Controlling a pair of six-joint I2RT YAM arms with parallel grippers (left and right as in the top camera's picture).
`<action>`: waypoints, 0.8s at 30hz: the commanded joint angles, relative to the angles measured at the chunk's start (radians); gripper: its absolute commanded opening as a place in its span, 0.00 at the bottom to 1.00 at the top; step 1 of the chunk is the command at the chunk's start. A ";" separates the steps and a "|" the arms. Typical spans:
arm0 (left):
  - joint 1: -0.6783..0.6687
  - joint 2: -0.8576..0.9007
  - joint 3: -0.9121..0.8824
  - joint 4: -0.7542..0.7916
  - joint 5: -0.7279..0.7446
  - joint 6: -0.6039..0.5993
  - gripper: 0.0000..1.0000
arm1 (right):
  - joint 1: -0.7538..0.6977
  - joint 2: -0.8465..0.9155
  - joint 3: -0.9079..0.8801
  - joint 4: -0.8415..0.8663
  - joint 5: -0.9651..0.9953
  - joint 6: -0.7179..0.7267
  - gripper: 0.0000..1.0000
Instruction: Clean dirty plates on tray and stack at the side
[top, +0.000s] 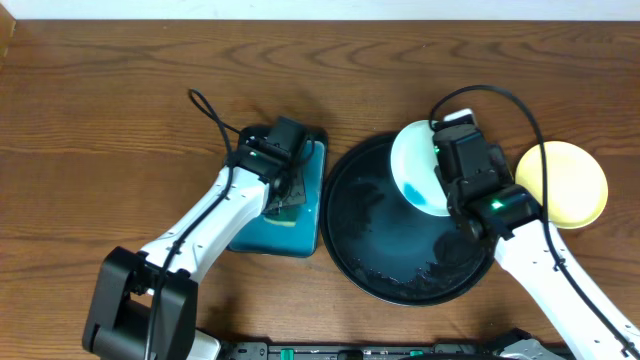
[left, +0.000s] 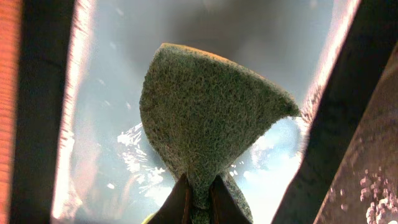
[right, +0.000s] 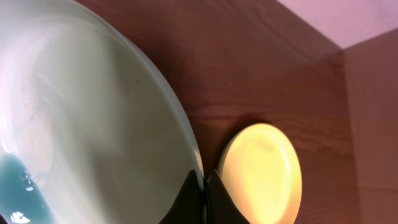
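right gripper (right: 202, 190) clenched on rim of mint plate (top: 416, 168), tilted over black tray (top: 365, 235) at its 1 o'clock; left gripper (left: 199, 196) pinching sponge (left: 205, 112) above teal tray (top: 300, 235), at the plate's 9 o'clock; yellow plate (top: 562, 183) at its 3 o'clock, nearer the right arm.

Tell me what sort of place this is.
Likely a robot test bench set up for dishwashing: a wooden table, a black tray, a mint plate, a yellow plate and a scrubbing sponge.
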 joint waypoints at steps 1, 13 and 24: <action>0.014 -0.010 0.024 0.021 -0.054 0.051 0.07 | 0.067 -0.018 0.011 0.008 0.179 -0.034 0.01; 0.019 -0.009 0.019 0.061 -0.055 0.177 0.07 | 0.277 -0.018 0.011 0.061 0.467 -0.126 0.01; 0.019 0.030 0.019 0.065 -0.055 0.332 0.07 | 0.285 -0.018 0.011 0.097 0.580 -0.126 0.01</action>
